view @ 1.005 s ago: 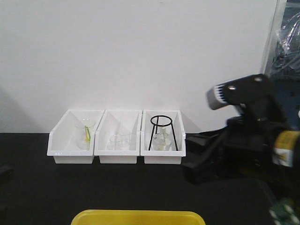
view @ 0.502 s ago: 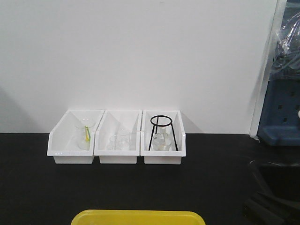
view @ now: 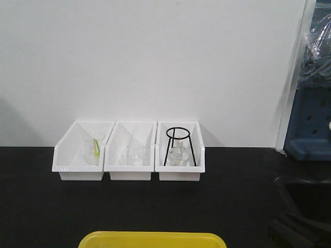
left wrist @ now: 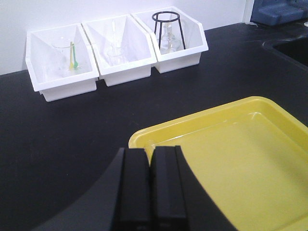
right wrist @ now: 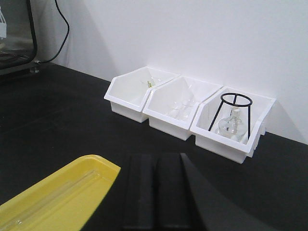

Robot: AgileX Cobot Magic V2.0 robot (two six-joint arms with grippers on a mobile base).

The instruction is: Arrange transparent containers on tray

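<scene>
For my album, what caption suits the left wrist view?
Shut left gripper poised over an empty yellow tray, glassware waiting in three white bins behind.

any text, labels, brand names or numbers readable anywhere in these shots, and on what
No readable text in any view.
White bins: fronts plain, no labels.
Yellow tray: no print or mark visible.
Glass beaker in the left bin: any graduation marks are too faint to read.
Flask under the black tripod stand: no legible markings.
Left gripper and right gripper: plain black, no lettering.
</scene>
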